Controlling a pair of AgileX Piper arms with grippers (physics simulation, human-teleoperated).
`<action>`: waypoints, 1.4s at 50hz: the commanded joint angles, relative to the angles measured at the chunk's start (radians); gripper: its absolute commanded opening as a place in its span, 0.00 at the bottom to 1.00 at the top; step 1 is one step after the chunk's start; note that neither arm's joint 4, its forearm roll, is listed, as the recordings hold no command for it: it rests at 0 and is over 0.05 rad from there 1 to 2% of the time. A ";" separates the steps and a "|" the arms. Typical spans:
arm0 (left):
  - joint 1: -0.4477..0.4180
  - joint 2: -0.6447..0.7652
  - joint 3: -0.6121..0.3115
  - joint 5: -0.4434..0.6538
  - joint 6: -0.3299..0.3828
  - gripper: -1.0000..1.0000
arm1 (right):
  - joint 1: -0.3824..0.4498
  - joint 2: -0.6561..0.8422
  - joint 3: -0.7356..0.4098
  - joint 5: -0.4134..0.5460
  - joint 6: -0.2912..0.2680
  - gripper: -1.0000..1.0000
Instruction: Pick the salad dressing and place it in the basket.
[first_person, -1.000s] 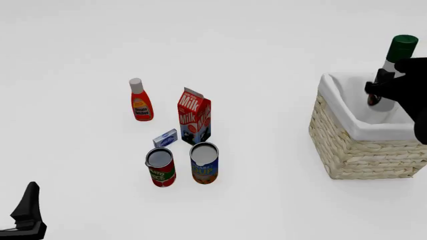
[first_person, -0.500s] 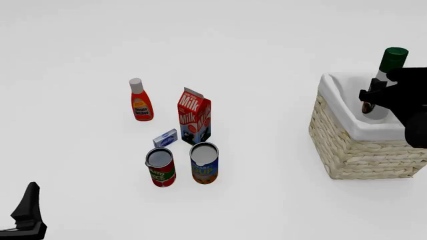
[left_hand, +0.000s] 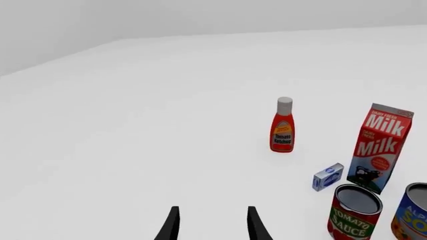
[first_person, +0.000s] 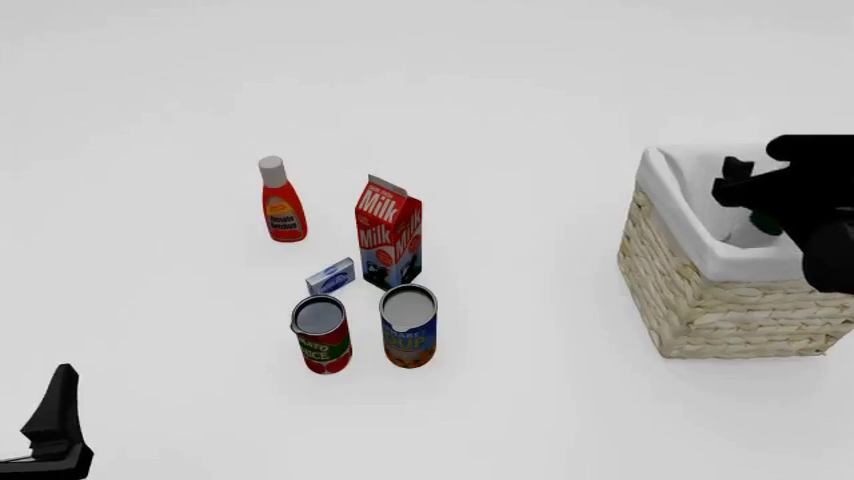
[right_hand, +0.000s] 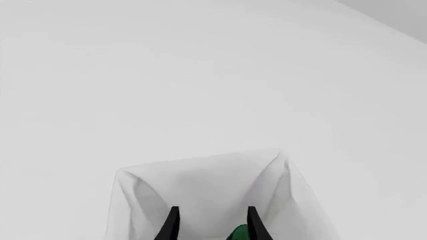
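The basket is tan wicker with a white cloth lining and stands at the right of the table. The salad dressing is down inside it; only a bit of its dark green cap shows below my right gripper. In the right wrist view the white lining lies under the spread fingers of that gripper, and the green cap sits low between them, untouched. My left gripper is open and empty at the near left, also in the left wrist view.
A red ketchup bottle with a white cap, a milk carton, a small blue-and-white box, a tomato sauce can and a soup can stand grouped left of centre, well away from the basket.
The salad dressing has gone down from above the basket's rim into the basket, and my right gripper has dropped with it. The left arm has not moved.
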 joint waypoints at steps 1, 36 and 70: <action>0.001 0.000 0.000 0.000 -0.002 1.00 | 0.005 0.005 -0.008 0.002 0.005 1.00; -0.006 0.000 0.000 0.004 -0.003 1.00 | 0.055 -0.278 0.075 0.121 -0.009 1.00; -0.024 0.000 0.000 -0.006 -0.012 1.00 | 0.111 -0.673 0.270 0.272 0.018 1.00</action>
